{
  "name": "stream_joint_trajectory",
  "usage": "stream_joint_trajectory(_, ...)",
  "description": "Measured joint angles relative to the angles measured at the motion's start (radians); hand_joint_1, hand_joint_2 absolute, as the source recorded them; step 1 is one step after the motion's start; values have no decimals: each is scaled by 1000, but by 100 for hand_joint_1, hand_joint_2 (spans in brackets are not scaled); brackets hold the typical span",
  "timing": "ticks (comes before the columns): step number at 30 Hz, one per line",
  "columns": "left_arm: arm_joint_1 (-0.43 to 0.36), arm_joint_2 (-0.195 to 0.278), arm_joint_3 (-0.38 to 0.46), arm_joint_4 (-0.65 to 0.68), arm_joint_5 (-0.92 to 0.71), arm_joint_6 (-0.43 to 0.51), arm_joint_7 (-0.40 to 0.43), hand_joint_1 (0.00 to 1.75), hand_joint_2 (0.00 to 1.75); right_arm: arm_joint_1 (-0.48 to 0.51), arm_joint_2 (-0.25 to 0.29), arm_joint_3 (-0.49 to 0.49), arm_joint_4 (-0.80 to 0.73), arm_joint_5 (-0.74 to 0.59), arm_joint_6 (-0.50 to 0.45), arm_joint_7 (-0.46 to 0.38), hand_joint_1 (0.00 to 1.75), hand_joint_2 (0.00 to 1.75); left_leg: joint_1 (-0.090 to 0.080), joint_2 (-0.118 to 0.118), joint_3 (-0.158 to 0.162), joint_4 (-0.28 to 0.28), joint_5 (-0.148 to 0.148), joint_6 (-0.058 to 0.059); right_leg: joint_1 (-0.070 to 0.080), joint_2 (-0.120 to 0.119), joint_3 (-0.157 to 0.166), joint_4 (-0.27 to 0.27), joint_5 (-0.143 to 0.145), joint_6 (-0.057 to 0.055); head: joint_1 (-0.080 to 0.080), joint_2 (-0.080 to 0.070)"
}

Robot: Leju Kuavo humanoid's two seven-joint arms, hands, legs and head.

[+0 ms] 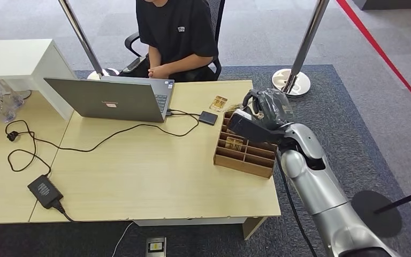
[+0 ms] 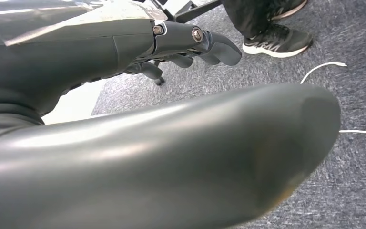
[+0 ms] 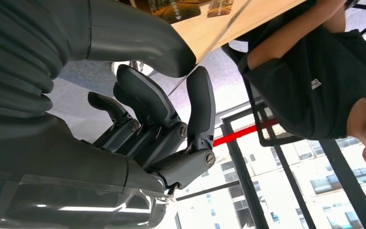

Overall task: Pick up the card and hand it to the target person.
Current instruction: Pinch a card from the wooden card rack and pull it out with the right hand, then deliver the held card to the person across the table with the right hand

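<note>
Wooden compartments of the card tray [image 1: 244, 160] sat at the desk's [image 1: 155, 176] right edge, one card [image 1: 234, 143] lying inside and another card [image 1: 219, 103] flat on the desk beyond it. Over the tray hovered the right hand [image 1: 265, 110], fingers [image 3: 200, 102] curled loosely, holding nothing. Down by the floor, the left hand [image 2: 190, 45] hung empty, fingers bent. Across the desk sat a person [image 1: 176, 35] behind a laptop [image 1: 109, 99].

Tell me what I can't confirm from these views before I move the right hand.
- Wooden organizer, head view: the right hand covers its far corner, so cards there are hidden.
- Card in the organizer: too small to read.
- Card on the desk: face too small to make out.
- Left hand, left wrist view: the thick thumb fills the foreground; fingertips are partly hidden.
- Person: cut off by the top edge.
</note>
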Motion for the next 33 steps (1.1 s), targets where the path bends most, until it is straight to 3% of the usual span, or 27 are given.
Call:
stream_joint_trajectory(5, -1, 0, -1, 0, -2, 0, 13, 0, 0, -55, 31, 19, 68, -20, 0, -3, 175, 175, 0, 0, 0, 0, 0, 0, 0, 0, 0, 0, 0, 0, 0, 0)
stream_joint_trajectory(12, -3, 0, -1, 0, -3, 0, 8, 0, 0, -109, 71, 24, 184, -32, -79, 23, 174, 175, 0, 0, 0, 0, 0, 0, 0, 0, 0, 0, 0, 0, 0, 0)
stream_joint_trajectory(20, -5, 1, -1, 0, -6, 0, -2, 0, 0, -127, 100, 24, 278, -31, -122, 31, 162, 175, 0, 0, 0, 0, 0, 0, 0, 0, 0, 0, 0, 0, 0, 0)
stream_joint_trajectory(33, -7, 3, -3, 0, -14, -1, -3, 0, 0, -138, 128, 24, 355, 7, -173, 49, 162, 175, 0, 0, 0, 0, 0, 0, 0, 0, 0, 0, 0, 0, 0, 0)
